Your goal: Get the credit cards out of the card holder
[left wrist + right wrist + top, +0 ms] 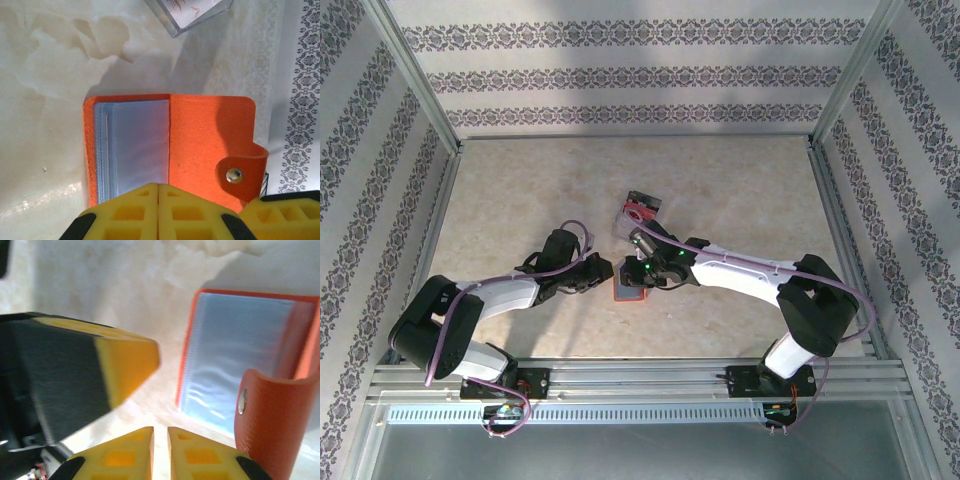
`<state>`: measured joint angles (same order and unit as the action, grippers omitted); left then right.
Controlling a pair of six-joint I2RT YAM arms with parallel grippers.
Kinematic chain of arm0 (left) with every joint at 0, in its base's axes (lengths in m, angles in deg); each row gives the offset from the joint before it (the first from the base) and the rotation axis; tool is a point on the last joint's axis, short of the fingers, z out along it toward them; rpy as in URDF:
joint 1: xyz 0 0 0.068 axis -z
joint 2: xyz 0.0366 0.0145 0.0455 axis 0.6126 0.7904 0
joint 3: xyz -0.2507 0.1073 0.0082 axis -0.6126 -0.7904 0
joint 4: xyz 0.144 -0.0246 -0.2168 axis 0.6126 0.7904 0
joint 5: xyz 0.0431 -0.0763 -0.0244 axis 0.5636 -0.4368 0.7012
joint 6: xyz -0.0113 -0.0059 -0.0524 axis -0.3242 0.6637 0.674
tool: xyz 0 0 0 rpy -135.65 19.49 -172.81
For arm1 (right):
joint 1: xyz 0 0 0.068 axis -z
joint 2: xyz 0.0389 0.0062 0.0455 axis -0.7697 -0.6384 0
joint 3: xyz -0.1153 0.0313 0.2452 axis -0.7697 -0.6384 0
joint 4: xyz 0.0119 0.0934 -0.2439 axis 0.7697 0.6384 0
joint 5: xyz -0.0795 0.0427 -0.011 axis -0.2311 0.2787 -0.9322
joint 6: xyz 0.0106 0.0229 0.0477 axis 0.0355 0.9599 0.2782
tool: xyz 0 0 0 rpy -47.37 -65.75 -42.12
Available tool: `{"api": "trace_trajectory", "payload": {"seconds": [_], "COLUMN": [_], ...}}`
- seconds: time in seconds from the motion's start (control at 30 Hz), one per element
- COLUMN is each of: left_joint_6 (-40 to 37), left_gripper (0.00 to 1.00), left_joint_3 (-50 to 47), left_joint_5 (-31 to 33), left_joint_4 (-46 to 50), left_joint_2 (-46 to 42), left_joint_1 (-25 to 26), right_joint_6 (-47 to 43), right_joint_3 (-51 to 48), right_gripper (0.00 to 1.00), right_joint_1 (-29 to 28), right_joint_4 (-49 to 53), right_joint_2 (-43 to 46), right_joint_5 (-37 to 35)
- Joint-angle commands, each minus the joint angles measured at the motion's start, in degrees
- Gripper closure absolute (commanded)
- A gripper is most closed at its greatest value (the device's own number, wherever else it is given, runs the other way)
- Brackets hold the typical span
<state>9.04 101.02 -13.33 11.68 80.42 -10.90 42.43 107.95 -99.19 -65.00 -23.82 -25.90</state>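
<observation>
The flat orange-red felt folding card holder [170, 150] lies open on the pale marbled worktop [45, 75], grey-blue plastic pockets up, snap tab [243, 172] curling at its right edge. The opening step appears nearly complete; no card is out. The left gripper [158, 210], jaws clenched together and empty, sits at the holder's near edge. The right gripper [160, 452], jaws nearly closed and seemingly empty, hovers just beside the pocket stack. Next: pin one cover, then pinch a card edge.

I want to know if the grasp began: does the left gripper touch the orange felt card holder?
Cannot tell. In the left wrist view the left gripper overlaps the near edge of the orange felt card holder, its yellow fingers pressed together, but neither contact nor a gap shows.
</observation>
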Motion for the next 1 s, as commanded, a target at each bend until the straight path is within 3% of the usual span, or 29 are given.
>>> {"api": "trace_trajectory", "payload": {"seconds": [0.0, 0.2, 0.33, 0.63, 0.97], "left_joint_6": [0.05, 0.78, 0.71, 0.2, -1.36], "left_gripper": [0.92, 0.92, 0.92, 0.93, 0.94], "left_joint_3": [-0.01, 0.86, 2.08, 3.77, 3.11], "left_joint_5": [0.18, -2.81, -4.05, -3.18, -1.01], "left_joint_4": [-0.89, -4.31, -5.37, -5.71, -3.72], "left_joint_2": [-0.92, 2.14, 4.78, 9.07, 7.68], "left_joint_1": [-0.65, -0.57, -0.39, 0.02, 0.13], "right_joint_6": [-3.17, -4.51, -4.95, -6.37, -7.34], "right_joint_3": [0.26, -3.4, -6.28, -9.3, -11.23], "right_gripper": [0.84, 0.85, 0.9, 0.96, 0.97], "right_joint_1": [0.86, 3.33, 5.19, 7.13, 9.17], "right_joint_4": [6.68, 6.45, 4.76, 3.69, 2.23], "right_joint_2": [0.09, 2.55, 3.57, 3.09, 0.46], "right_joint_5": [-6.05, -6.72, -5.47, -5.43, -4.95]}}
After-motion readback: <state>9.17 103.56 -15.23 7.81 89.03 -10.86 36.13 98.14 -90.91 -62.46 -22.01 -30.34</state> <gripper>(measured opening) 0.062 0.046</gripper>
